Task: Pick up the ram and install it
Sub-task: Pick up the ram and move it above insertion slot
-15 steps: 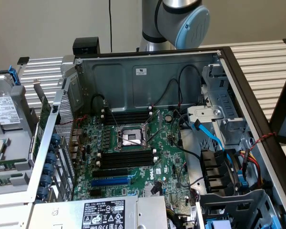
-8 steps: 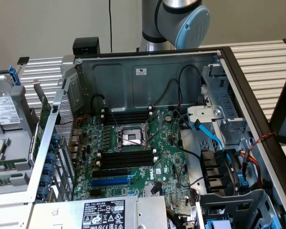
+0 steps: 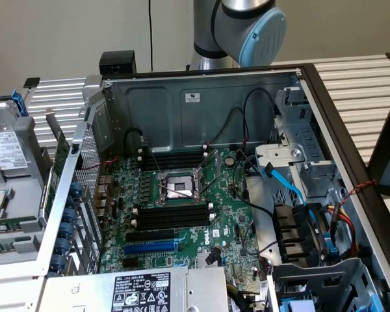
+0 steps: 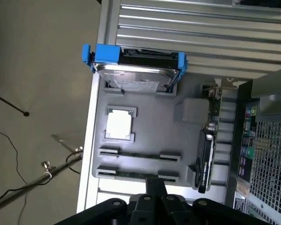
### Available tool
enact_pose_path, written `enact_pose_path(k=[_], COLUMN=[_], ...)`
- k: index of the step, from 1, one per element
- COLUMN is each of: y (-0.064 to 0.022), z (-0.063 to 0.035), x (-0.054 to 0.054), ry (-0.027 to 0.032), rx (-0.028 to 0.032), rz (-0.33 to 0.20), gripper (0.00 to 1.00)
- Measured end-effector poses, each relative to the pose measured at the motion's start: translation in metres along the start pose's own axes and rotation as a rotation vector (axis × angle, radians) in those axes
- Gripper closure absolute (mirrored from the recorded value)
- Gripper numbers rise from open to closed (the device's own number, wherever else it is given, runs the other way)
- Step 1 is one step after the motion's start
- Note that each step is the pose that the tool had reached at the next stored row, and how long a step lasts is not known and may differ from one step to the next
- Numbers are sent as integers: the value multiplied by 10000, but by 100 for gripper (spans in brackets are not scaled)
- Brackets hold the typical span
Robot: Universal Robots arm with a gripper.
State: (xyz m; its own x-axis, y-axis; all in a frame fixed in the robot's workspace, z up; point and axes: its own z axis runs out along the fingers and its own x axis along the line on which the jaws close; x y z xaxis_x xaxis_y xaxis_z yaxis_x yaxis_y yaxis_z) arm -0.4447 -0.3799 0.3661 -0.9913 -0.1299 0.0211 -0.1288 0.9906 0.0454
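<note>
In the wrist view the ram [image 4: 126, 175] stands on edge in a slotted holder of a grey parts tray [image 4: 154, 126], a thin green strip held at each end by a grey clip. The claw [image 4: 155, 180] sits at its near side, toward its right end, with its dark fingers pressed together and nothing between them. Whether the fingertips touch the stick cannot be told from this angle. Just beyond the claw a second memory stick [image 4: 139, 155] lies parallel to the first in its own pair of clips. Farther out on the tray rests a processor [image 4: 118, 125] with a pale square face, and past that a hard drive [image 4: 136, 75] in a blue caddy, whose white label carries print too small to read. Off to one side of the claw a slim black graphics card stands on edge, and beside it is the rear of the computer case [image 4: 267, 154], with coloured port markings that are not legible. In the exterior view the robot arm [image 3: 247, 26] rises behind the open case, where the green motherboard [image 3: 214, 195] lies flat with its processor socket [image 3: 179, 188], black memory slots [image 3: 172, 218] and a blue expansion slot [image 3: 153, 247]. White lettering on the board near that slot looks like the Dell mark. The power supply label [image 3: 140, 292] at the front edge is black and white with rows of text and approval symbols, none of it readable, and a small white sticker [image 3: 196, 97] sits on the case's back wall.
</note>
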Motion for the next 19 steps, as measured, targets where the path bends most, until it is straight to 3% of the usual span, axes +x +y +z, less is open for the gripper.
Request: enact_pose_path(k=[19], y=[-1], z=[24], x=[0], ry=[158], rx=[73], rz=[-3445], gripper=[90])
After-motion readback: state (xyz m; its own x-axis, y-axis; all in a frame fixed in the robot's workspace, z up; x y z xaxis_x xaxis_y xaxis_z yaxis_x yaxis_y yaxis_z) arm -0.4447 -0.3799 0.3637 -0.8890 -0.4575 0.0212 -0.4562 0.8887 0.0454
